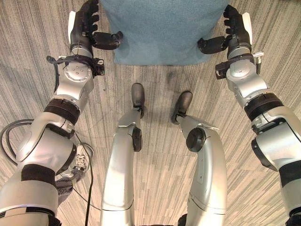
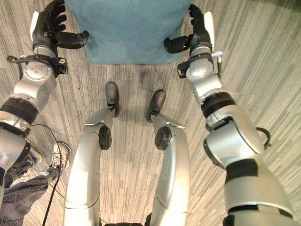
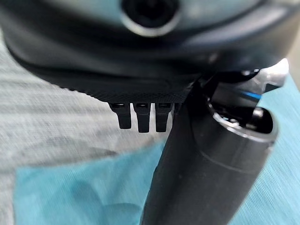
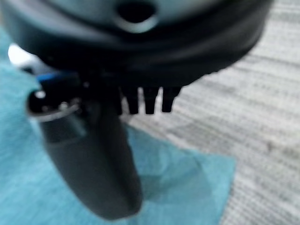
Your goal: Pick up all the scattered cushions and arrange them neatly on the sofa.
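A teal cushion [image 1: 162, 30] sits between the two hands above the grey striped carpet [image 1: 155, 183]. The left hand [image 1: 87, 28] is placed at the cushion's left edge and the right hand [image 1: 233, 30] at its right edge, each with the thumb reaching inward over the fabric. Fingers are straight and relaxed rather than curled; whether they press the cushion cannot be determined.

Bare striped floor [image 1: 277, 56] lies open around the teal cushion [image 1: 162, 33], seemingly unobstructed.
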Available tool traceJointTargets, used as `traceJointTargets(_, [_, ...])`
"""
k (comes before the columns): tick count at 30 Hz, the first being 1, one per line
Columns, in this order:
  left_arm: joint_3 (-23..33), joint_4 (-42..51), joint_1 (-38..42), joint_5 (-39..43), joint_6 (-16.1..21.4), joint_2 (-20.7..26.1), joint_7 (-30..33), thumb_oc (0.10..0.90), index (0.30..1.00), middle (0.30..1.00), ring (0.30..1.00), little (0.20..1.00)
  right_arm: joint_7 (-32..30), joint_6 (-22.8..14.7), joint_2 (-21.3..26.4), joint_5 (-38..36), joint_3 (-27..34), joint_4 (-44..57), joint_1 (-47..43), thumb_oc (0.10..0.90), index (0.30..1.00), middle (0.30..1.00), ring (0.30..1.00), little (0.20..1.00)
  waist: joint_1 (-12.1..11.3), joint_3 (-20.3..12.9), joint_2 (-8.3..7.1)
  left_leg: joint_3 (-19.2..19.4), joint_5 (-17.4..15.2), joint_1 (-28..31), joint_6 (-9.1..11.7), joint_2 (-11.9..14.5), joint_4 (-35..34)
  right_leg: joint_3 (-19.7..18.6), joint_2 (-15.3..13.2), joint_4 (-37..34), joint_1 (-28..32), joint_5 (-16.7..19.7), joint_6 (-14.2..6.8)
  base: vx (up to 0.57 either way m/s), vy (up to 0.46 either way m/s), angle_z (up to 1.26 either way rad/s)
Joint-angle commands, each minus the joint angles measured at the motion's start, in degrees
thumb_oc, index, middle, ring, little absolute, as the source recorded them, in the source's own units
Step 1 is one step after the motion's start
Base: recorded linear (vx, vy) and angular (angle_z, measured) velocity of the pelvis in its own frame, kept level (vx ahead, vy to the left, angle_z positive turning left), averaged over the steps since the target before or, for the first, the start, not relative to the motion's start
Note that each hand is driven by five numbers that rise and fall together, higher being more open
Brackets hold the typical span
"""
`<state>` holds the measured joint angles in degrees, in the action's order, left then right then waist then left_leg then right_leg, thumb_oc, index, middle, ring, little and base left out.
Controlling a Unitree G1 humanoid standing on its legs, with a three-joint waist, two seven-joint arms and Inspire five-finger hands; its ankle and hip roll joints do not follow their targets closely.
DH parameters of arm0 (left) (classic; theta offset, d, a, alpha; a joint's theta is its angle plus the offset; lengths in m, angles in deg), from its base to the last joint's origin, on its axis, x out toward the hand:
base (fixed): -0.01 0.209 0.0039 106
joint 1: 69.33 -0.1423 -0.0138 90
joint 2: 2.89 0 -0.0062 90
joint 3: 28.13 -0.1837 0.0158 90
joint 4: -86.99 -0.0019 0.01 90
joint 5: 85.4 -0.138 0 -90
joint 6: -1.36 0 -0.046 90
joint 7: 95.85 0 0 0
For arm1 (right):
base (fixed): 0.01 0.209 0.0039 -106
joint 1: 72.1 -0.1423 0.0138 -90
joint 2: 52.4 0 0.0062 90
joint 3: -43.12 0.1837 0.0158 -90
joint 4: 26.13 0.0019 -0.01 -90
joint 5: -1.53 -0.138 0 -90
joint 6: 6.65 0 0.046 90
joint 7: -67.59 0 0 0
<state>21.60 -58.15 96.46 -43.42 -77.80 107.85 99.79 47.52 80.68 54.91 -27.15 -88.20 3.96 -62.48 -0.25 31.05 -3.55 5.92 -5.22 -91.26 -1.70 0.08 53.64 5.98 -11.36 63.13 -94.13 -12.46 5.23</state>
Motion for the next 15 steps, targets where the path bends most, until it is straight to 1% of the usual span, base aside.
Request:
traceJointTargets(1, [-1.4, 0.62, 2.98, -8.77, 1.43, -1.98, -1.31, 0.8, 0.9, 0.9, 0.9, 0.9, 0.66, -6.7, -4.51, -2.88, -1.96, 4.76, -3.84, 0.8, 0.9, 0.9, 0.9, 0.9, 0.99, -1.26, 0.73, -4.45, -0.44, 1.3, 3.51, -0.14, -3.18, -4.87, 2.06, 0.22, 4.23, -4.44, -6.45, 0.01, 0.03, 0.01])
traceJointTargets(2, [-1.44, 0.57, 3.02, -8.82, 1.44, -2.01, -1.28, 0.8, 0.9, 0.9, 0.9, 0.9, 0.65, -6.72, -4.52, -2.87, -1.92, 4.75, -3.82, 0.8, 0.9, 0.9, 0.9, 0.9, 0.96, -1.26, 0.68, -4.43, -0.45, 1.3, 3.51, -0.13, -3.16, -4.89, 2.08, 0.22, 4.22, -4.45, -6.45, 0.0, 0.0, 0.0])
traceJointTargets(3, [-1.74, -0.19, 3.21, -9.65, 1.19, -3.25, -1.08, 0.8, 0.9, 0.9, 0.9, 0.9, 0.58, -7.27, -5.77, -3.44, -1.81, 5.1, -3.98, 0.8, 0.9, 0.9, 0.9, 0.9, 1.13, -1.26, 0.58, -4.47, -0.5, 1.3, 3.48, -0.03, -2.99, -5.02, 2.2, 0.28, 4.22, -4.31, -6.49, 0.0, 0.0, 0.0])
traceJointTargets(4, [-1.7, -0.87, 3.46, -9.97, 0.98, -5.86, -0.12, 0.8, 0.9, 0.9, 0.9, 0.9, 0.08, -8.02, -7.53, -4.2, -1.37, 5.73, -4.09, 0.8, 0.9, 0.9, 0.9, 0.9, 1.43, -1.26, 0.25, -4.52, -0.55, 1.3, 3.46, 0.08, -3.13, -5.18, 2.21, 0.05, 4.22, -4.19, -6.46, 0.0, 0.0, 0.0])
traceJointTargets(5, [-1.66, -0.28, 3.15, -10.41, 1.03, -7.16, 0.42, 0.8, 0.9, 0.9, 0.9, 0.9, -0.2, -8.28, -8.48, -4.23, -1.22, 6.59, -4.08, 0.8, 0.9, 0.9, 0.9, 0.9, 1.56, -1.26, 0.05, -4.46, -0.59, 1.3, 3.42, 0.16, -3.14, -5.21, 2.27, -0.02, 4.22, -4.19, -6.45, 0.0, 0.0, 0.0])
traceJointTargets(6, [-1.64, -0.21, 3.09, -10.46, 1.0, -7.17, 0.49, 0.8, 0.9, 0.9, 0.9, 0.9, -0.25, -8.25, -8.48, -4.2, -1.22, 6.65, -4.03, 0.8, 0.9, 0.9, 0.9, 0.9, 1.55, -1.26, 0.04, -4.45, -0.6, 1.3, 3.42, 0.17, -3.11, -5.23, 2.28, 0.0, 4.22, -4.19, -6.44, 0.0, 0.0, 0.0])
traceJointTargets(7, [-1.52, 0.36, 2.58, -10.37, 0.89, -9.45, 1.25, 0.8, 0.9, 0.9, 0.9, 0.9, -0.83, -8.82, -10.04, -4.49, -0.87, 7.72, -4.07, 0.8, 0.9, 0.9, 0.9, 0.9, 1.66, -1.26, -0.16, -4.5, -0.64, 1.3, 3.29, 0.16, -2.97, -5.22, 2.44, 0.15, 4.21, -4.19, -6.39, 0.0, 0.0, 0.0])
traceJointTargets(8, [-1.44, 0.65, 1.89, -10.2, 1.03, -10.72, 1.35, 0.8, 0.9, 0.9, 0.9, 0.9, -0.91, -9.19, -10.9, -4.59, -0.65, 8.3, -3.96, 0.8, 0.9, 0.9, 0.9, 0.9, 1.75, -1.26, -0.23, -4.46, -0.69, 1.3, 3.24, 0.18, -2.91, -5.26, 2.56, 0.16, 4.21, -4.1, -6.44, 0.0, 0.0, 0.0])
traceJointTargets(9, [-1.43, 0.68, 1.85, -10.22, 1.03, -10.74, 1.38, 0.8, 0.9, 0.9, 0.9, 0.9, -0.94, -9.18, -10.89, -4.57, -0.65, 8.33, -3.92, 0.8, 0.9, 0.9, 0.9, 0.9, 1.73, -1.26, -0.23, -4.45, -0.7, 1.3, 3.23, 0.2, -2.87, -5.27, 2.58, 0.17, 4.21, -4.09, -6.44, 0.0, 0.0, 0.0])
traceJointTargets(10, [-1.06, 1.15, 1.0, -9.3, 1.11, -12.72, 1.65, 0.8, 0.9, 0.9, 0.9, 0.9, -1.38, -9.74, -12.26, -5.04, 0.1, 8.89, -3.75, 0.714, 0.771, 0.771, 0.771, 0.771, 1.85, -1.26, -0.15, -4.62, -0.77, 1.3, 3.11, 0.16, -2.62, -5.27, 2.65, 0.21, 4.2, -4.11, -6.42, 0.0, 0.0, 0.0])
traceJointTargets(11, [-0.67, 1.23, 0.43, -8.42, 1.2, -13.59, 1.74, 0.8, 0.9, 0.9, 0.9, 0.9, -1.61, -10.18, -13.05, -5.55, 0.55, 9.08, -3.74, 0.456, 0.385, 0.385, 0.385, 0.385, 1.83, -1.26, -0.08, -4.71, -0.81, 1.3, 3.1, 0.18, -2.43, -5.27, 2.72, 0.25, 4.19, -4.08, -6.38, 0.0, 0.0, 0.0])
traceJointTargets(12, [-0.67, 1.24, 0.4, -8.4, 1.2, -13.59, 1.75, 0.725, 0.787, 0.787, 0.787, 0.787, -1.62, -10.19, -13.06, -5.56, 0.53, 9.08, -3.73, 0.4, 0.3, 0.3, 0.3, 0.3, 1.82, -1.26, -0.07, -4.71, -0.83, 1.3, 3.11, 0.2, -2.4, -5.27, 2.73, 0.28, 4.19, -4.08, -6.38, 0.0, 0.0, 0.0])
traceJointTargets(13, [-0.06, 1.46, -0.1, -7.24, 1.44, -14.63, 2.12, 0.475, 0.413, 0.413, 0.413, 0.413, -1.84, -10.67, -13.82, -6.09, 1.12, 9.27, -3.6, 0.4, 0.3, 0.3, 0.3, 0.3, 1.8, -1.26, 0.07, -4.75, -0.9, 1.3, 3.03, 0.12, -2.26, -5.32, 2.83, 0.38, 4.19, -4.04, -6.39, 0.0, 0.0, 0.0])
traceJointTargets(14, [1.05, 2.54, -0.94, -5.33, 2.16, -16.06, 2.79, 0.4, 0.3, 0.3, 0.3, 0.3, -2.41, -11.21, -14.74, -6.58, 2.21, 9.9, -3.21, 0.4, 0.3, 0.3, 0.3, 0.3, 1.8, -1.26, 0.21, -4.82, -1.02, 1.3, 2.94, -0.02, -1.91, -5.43, 2.88, 0.78, 4.19, -3.95, -6.3, 0.0, -0.003, -0.04])
traceJointTargets(15, [1.49, 3.41, -1.39, -4.14, 2.45, -16.81, 3.05, 0.4, 0.3, 0.3, 0.3, 0.3, -2.54, -11.36, -15.21, -6.48, 2.53, 10.41, -2.87, 0.4, 0.3, 0.3, 0.3, 0.3, 1.75, -1.26, 0.38, -4.93, -1.01, 1.3, 2.95, -0.02, -1.87, -5.46, 2.93, 0.85, 4.18, -4.0, -6.29, 0.0, 0.0, 0.0])
